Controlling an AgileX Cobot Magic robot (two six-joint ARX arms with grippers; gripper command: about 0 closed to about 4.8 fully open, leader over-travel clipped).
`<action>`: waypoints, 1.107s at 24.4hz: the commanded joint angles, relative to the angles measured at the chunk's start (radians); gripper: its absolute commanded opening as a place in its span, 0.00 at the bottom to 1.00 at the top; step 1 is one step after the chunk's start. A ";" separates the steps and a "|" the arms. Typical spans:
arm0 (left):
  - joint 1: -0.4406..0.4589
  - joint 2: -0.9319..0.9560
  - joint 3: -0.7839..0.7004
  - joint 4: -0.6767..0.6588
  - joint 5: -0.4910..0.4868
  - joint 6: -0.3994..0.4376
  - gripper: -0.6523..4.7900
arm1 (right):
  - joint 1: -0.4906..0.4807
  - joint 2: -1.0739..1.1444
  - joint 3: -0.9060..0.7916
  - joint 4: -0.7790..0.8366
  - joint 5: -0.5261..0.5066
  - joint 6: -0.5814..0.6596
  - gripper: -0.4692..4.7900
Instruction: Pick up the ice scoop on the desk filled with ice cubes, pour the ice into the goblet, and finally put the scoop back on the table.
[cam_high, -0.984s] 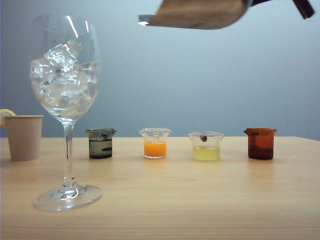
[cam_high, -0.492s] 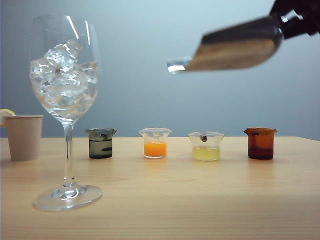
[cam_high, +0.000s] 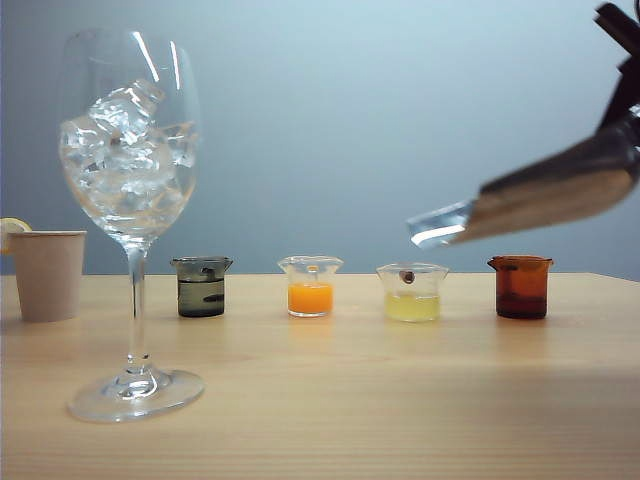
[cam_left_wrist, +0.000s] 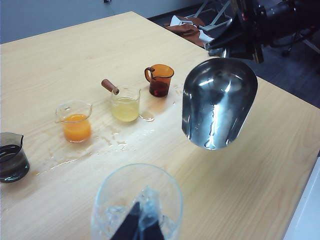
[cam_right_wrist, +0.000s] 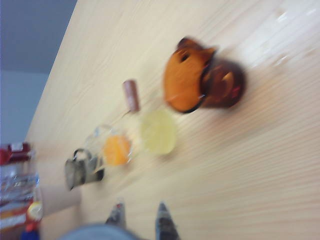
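The goblet (cam_high: 130, 150) stands on the light-wood table (cam_high: 350, 400) at the left, its bowl heaped with ice cubes (cam_high: 125, 160). My right gripper (cam_high: 625, 105) is shut on the handle of the shiny ice scoop (cam_high: 550, 200), which hangs above the yellow and amber beakers with its mouth tipped down to the left. The scoop (cam_left_wrist: 217, 102) shows an empty, wet inside in the left wrist view. The right wrist view is blurred, with only a grey patch of the scoop (cam_right_wrist: 95, 233) showing by the right gripper (cam_right_wrist: 140, 215). My left gripper (cam_left_wrist: 144, 220) hovers over the goblet's rim (cam_left_wrist: 137, 172), fingertips together.
A beige paper cup (cam_high: 47, 275) stands at the far left. Behind the goblet runs a row of small beakers: dark grey (cam_high: 201, 286), orange (cam_high: 310, 286), yellow (cam_high: 412, 292) and amber (cam_high: 521, 286). Spilled water (cam_left_wrist: 115, 142) wets the table near them.
My right gripper has carried the scoop from the top of the view down and to the right. The goblet and the left arm have stayed still.
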 joint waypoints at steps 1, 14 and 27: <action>0.001 -0.002 0.005 0.005 0.001 0.003 0.11 | -0.053 -0.008 -0.023 0.041 0.018 -0.043 0.08; 0.001 -0.002 0.005 0.005 0.002 0.003 0.11 | -0.342 0.000 -0.034 0.089 0.088 -0.168 0.08; 0.001 -0.002 0.005 0.005 0.005 0.003 0.11 | -0.488 0.080 -0.034 0.192 0.053 -0.171 0.08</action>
